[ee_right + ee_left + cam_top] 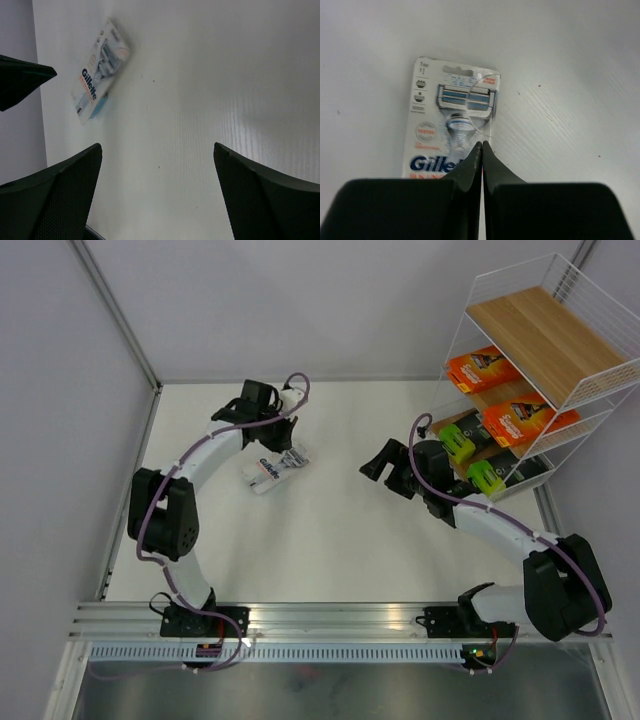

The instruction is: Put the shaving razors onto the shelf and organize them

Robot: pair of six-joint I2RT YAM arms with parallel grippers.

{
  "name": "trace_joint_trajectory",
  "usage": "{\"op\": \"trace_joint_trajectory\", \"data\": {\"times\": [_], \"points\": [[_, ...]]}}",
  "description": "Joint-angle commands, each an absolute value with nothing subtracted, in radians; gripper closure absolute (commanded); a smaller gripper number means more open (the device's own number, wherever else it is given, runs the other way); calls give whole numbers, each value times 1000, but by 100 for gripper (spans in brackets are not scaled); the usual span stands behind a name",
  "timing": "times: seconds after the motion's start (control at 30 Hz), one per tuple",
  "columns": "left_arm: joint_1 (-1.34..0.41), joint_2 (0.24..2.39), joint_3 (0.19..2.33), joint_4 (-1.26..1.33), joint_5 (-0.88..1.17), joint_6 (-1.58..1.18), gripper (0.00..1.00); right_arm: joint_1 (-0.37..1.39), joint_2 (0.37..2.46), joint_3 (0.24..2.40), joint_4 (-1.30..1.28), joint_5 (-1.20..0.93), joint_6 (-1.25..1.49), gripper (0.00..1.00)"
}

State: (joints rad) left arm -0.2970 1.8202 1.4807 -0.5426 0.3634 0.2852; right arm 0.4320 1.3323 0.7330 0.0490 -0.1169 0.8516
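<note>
**Left claw.** The left claw (481,146) is fully closed, its fingertips (476,152) pressed flat together. Nothing is visibly clamped between them. In the left wrist view the tips sit at centre frame, over the lower right edge of the Gillette blister pack (451,117). They do not touch it.

**Pack.** The pack lies flat on the white worktop (570,75), in the left half of the overhead frame, well apart from the shelf (603,390).

**Right claw.** The right claw (157,147) is spread wide and empty above bare worktop.

**Hazards.**
- Lowering with closed tips would likely push or skid the pack rather than take it.
- A flat pack offers little edge, so the clear blister may slip out of a shallow pinch.
- The right arm stands between the pack and the shelf, so a direct carry risks arm contact.
- The orange packs (480,368) and lime-ended packs (458,440) already fill the lower tiers at upper right. A crowded insertion could knock them.
</note>
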Motion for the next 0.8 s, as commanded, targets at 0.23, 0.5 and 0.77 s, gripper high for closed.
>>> {"op": "trace_joint_trajectory", "data": {"times": [0.23, 0.5, 0.77], "points": [[-483, 1684, 1227, -399, -29, -37, 98, 410, 1135, 643, -101, -23, 854, 2], [-485, 1647, 1183, -411, -195, -134, 14, 410, 1054, 555, -39, -58, 851, 2], [-506, 1767, 1267, -411, -296, 63, 9, 410, 1092, 566, 31, -60, 844, 2]]}}
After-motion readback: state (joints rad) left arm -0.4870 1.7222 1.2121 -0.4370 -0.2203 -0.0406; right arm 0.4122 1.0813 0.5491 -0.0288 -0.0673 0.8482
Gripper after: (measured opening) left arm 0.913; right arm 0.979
